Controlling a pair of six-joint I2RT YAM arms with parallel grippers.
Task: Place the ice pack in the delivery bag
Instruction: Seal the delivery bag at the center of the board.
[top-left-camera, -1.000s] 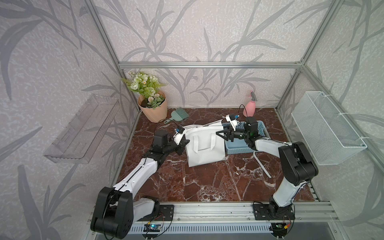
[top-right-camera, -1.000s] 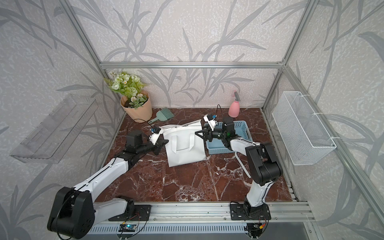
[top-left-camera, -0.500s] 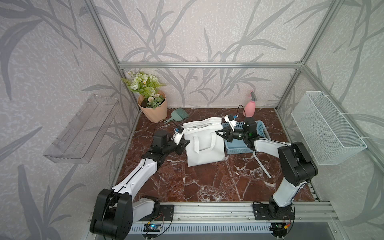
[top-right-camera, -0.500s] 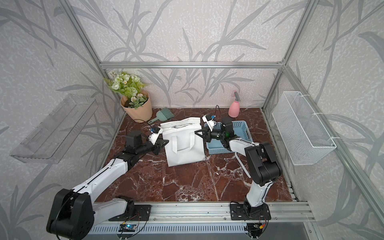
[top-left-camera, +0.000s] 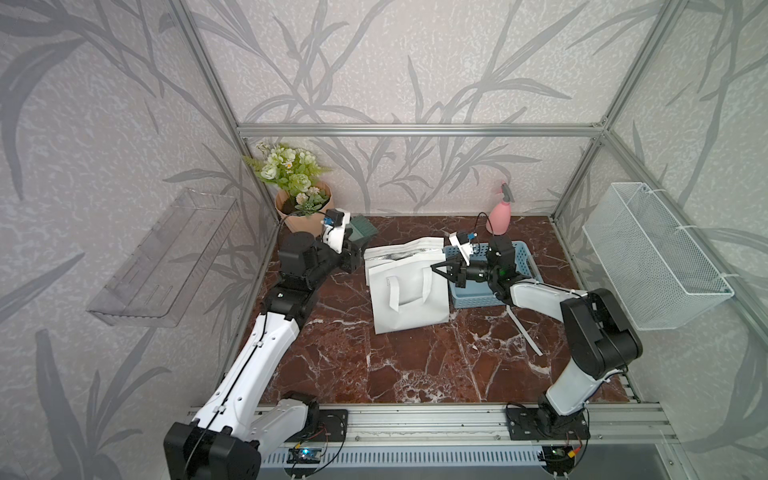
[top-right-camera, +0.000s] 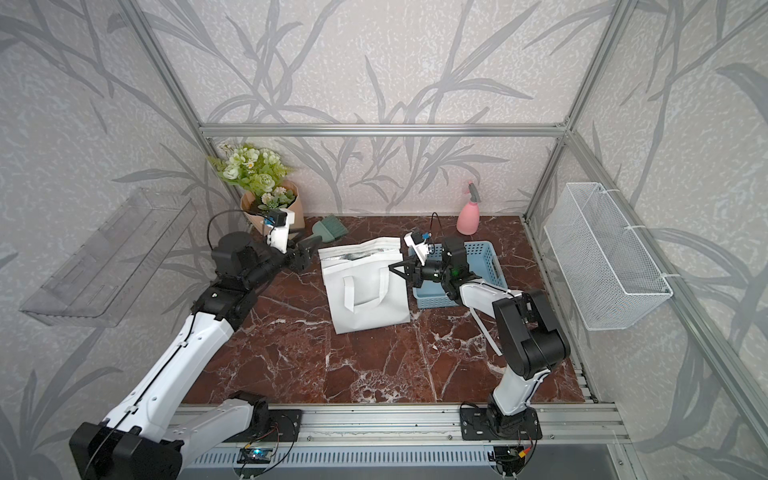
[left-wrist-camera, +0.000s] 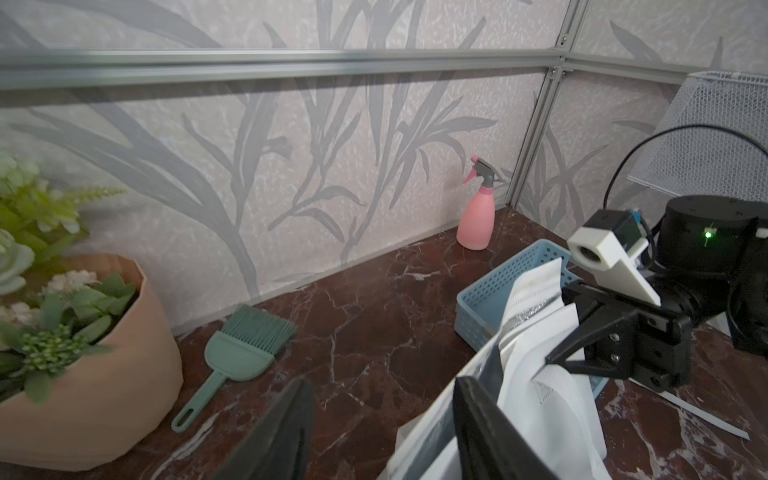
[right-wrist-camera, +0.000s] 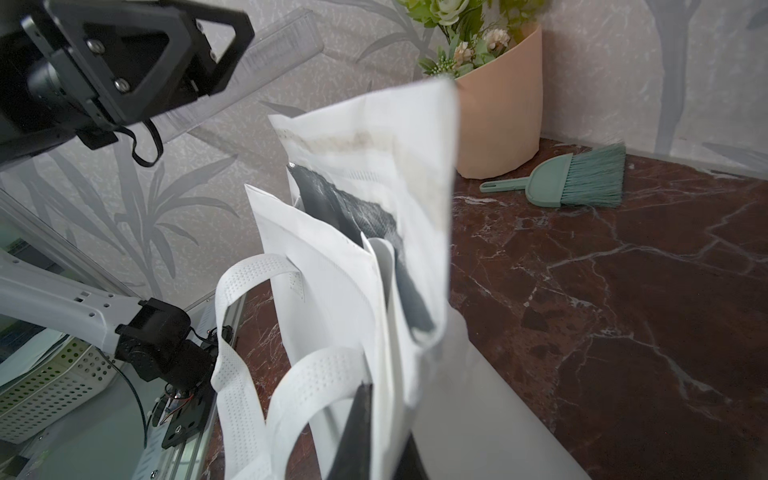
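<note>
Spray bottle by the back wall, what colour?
Pink spray bottle, grey nozzle head; clearest in the left wrist view.

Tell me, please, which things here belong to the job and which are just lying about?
Job: delivery bag, right gripper pinching its rim, open left gripper; ice pack not visible.
Lying about: blue basket, pink spray bottle, green brush, flower pot.

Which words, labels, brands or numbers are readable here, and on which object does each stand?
None can be read.
The delivery bag, blue basket, pink spray bottle and green brush show no print.
Any marking on the small board at the front rail is too small to read.
</note>
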